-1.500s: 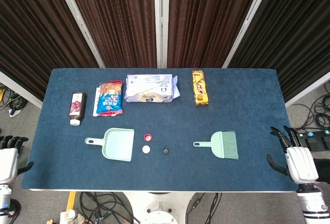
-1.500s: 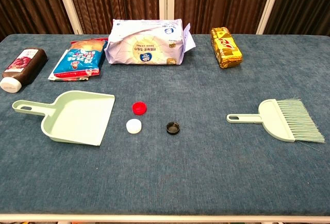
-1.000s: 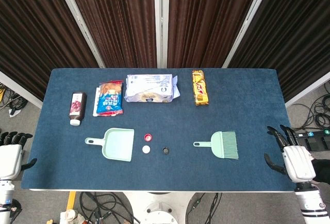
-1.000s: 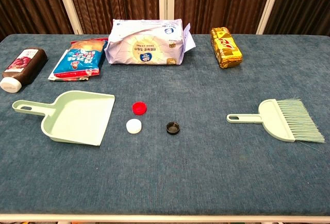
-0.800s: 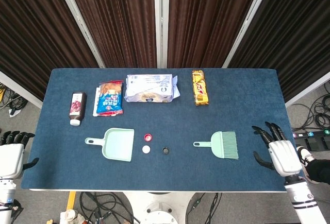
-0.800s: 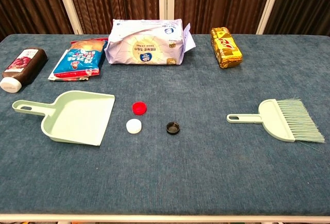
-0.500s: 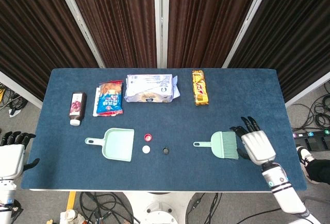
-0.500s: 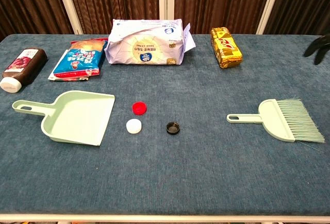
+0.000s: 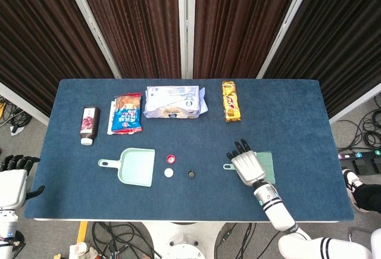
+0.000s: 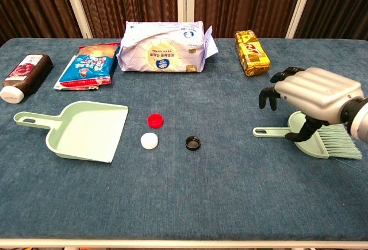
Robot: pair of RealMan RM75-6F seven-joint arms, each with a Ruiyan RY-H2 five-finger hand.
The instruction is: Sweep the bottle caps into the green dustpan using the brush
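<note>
Head view: the brush [image 9: 264, 165] lies right of the caps [image 9: 169, 173], under the right hand [image 9: 245, 166]. It looks light and stiff, best taken by its thin handle. The left hand [image 9: 13, 183] waits off the table, fingers apart, empty.

Chest view: the right hand [image 10: 310, 95] hovers above the brush [image 10: 322, 137], fingers half curled, holding nothing. The dustpan [image 10: 86, 131] lies left.

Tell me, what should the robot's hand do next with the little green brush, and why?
Probably lower the right hand and close its fingers round the brush handle. The hand hovers over the brush with fingers apart, holding nothing, and the brush lies flat on the table. The three bottle caps wait loose beside the green dustpan, so sweeping needs the brush picked up first.
</note>
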